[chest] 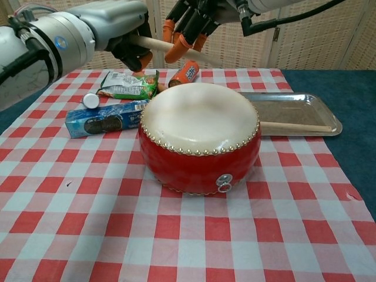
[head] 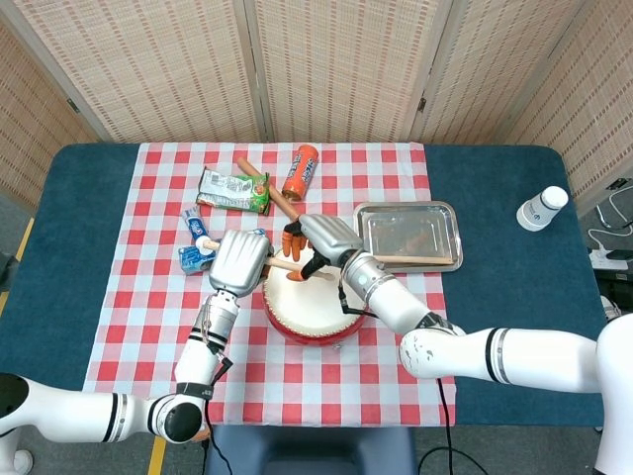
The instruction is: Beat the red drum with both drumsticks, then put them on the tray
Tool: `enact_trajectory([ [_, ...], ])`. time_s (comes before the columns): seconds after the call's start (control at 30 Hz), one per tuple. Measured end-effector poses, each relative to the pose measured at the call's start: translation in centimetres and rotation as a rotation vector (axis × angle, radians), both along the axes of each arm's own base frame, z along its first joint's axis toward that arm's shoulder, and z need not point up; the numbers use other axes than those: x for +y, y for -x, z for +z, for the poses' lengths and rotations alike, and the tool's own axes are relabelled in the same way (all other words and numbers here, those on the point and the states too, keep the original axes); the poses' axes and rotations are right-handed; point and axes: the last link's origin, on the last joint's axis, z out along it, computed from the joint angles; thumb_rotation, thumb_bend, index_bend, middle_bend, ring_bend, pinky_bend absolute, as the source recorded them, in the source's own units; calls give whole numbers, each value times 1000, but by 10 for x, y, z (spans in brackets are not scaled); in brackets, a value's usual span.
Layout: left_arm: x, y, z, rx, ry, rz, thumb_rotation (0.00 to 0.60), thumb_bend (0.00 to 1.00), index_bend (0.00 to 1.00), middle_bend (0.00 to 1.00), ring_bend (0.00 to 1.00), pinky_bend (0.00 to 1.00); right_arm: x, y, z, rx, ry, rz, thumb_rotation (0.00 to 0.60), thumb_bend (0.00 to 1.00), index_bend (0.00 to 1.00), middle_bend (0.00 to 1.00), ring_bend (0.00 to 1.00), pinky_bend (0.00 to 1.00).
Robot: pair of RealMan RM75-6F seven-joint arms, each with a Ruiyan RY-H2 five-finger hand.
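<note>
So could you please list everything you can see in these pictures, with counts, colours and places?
drum: one, red with cream skin, cloth centre
tray: one, silver, right of drum
drumsticks: two, wooden; one on tray, one in left hand
tablecloth: one, red-white check
cookie box: one, blue, left of drum
snack bag: one, green, far left
can: one, orange, behind drum
white bottle: one, far right on blue table
left hand: grips drumstick
right hand: fingers at same drumstick
</note>
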Motion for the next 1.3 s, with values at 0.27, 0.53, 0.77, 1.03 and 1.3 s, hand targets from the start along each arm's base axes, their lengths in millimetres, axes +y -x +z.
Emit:
enact_trajectory([
  [0.27,1,-1,-1,15,-5,4,600,795,968,1000,1000,1000,2,-3,-4,6,2,-1,600,181,591,581,435,417],
  [0.53,1,-2,-2,26,-13,8,600,794,962,1000,1000,1000,3,-5,-8,4,11,-5,600,227,621,617,479,434],
  [0.77,2,1,-3,70,-30,7,600,791,939,1000,1000,1000,3,-5,-7,1,41,-13,600,322,665,658,529,463],
  [1.03,2,2,-5,102,-47,-13,600,784,874,1000,966,1000,3,-3,-8,24,61,-12,600,350,717,677,558,478],
  [1.3,1,5,-6,148,-61,-37,600,770,731,885,832,1000,4,-6,-10,41,85,-6,600,364,785,707,587,502],
])
